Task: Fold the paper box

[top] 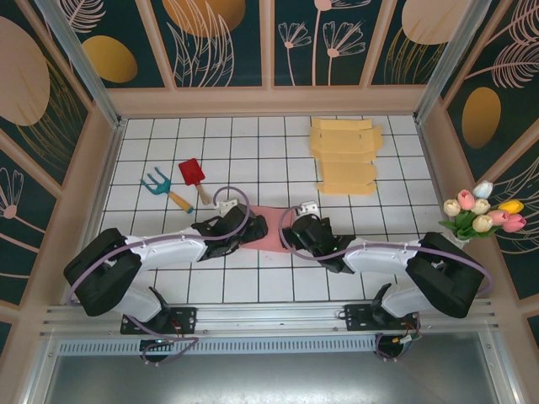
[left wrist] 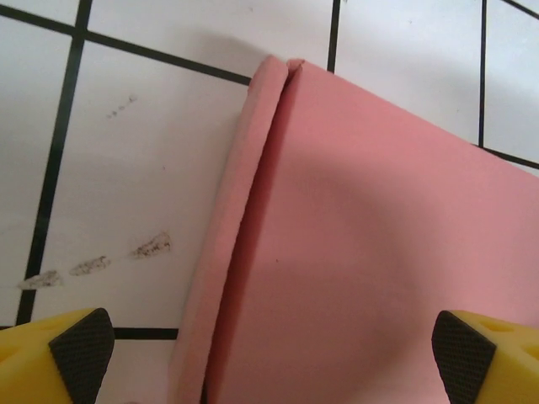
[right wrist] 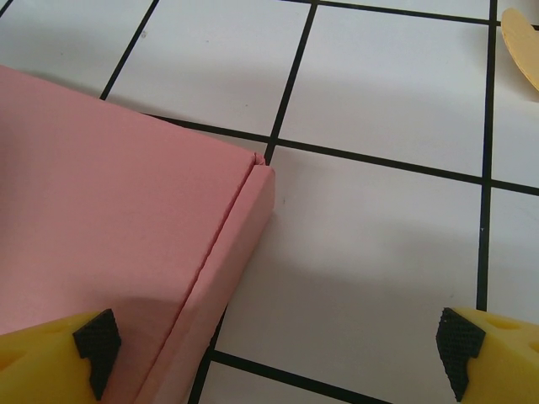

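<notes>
Pink box: a pink paper box (top: 272, 231) lies flat on the table (top: 253, 286) at mid-table, between the two wrists.
Left jaws: spread wide and released, holding nothing. In the left wrist view one black pad (left wrist: 82, 347) hangs over bare tile and the other over the pink sheet.
Right jaws: also spread wide and empty. In the right wrist view one pad (right wrist: 97, 345) sits above the box's edge and the other above white tile.
Marks: grey smudges (left wrist: 93, 265) on the tile at 9 o'clock of the box's folded edge.
Edges: the left wrist view shows a doubled flap running along the box's side. The right wrist view shows a box corner meeting a black grid line.
Open room: bare tiles at 6 o'clock of the box and at 12 o'clock.
Neighbours: a yellow cardboard stack (top: 345, 156) at 1 o'clock, well apart. A red toy shovel (top: 194, 177) and a blue rake (top: 160, 183) at 10 o'clock. Tulips (top: 482, 212) at 3 o'clock by the side wall.
Hard to see: from above, both wrists cover the box's left and right ends, so its full outline cannot be made out. Each wrist view cuts the box off at the frame.
</notes>
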You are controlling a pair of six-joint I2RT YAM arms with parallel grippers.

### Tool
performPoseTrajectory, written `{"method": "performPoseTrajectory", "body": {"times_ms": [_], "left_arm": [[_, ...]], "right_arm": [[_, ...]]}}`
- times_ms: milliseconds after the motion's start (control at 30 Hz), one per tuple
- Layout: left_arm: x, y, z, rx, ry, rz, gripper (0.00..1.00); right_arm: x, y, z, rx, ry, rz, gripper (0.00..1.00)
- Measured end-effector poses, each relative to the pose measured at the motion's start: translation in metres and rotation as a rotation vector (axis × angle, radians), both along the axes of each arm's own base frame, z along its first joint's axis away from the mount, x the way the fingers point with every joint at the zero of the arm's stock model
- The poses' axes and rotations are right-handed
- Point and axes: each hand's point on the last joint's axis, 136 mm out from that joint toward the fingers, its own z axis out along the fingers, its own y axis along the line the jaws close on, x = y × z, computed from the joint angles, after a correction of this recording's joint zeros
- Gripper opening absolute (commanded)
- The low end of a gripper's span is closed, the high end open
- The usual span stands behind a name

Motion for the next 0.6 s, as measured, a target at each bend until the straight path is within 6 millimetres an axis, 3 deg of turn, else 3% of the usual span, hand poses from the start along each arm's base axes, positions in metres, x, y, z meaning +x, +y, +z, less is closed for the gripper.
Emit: {"method": "performPoseTrajectory", "body": {"times_ms": [200, 600], "left_arm": [[-0.007, -0.012, 0.000, -0.008, 0.012, -0.010, 0.99], [-0.013, -0.013, 0.000, 0.003, 0.009, 0.014, 0.98]], "right_arm": [[0.000, 0.000, 0.000, 0.012, 0.000, -0.006, 0.99], [-0.001, 0.000, -0.001, 0.015, -0.004, -0.009, 0.99]]}}
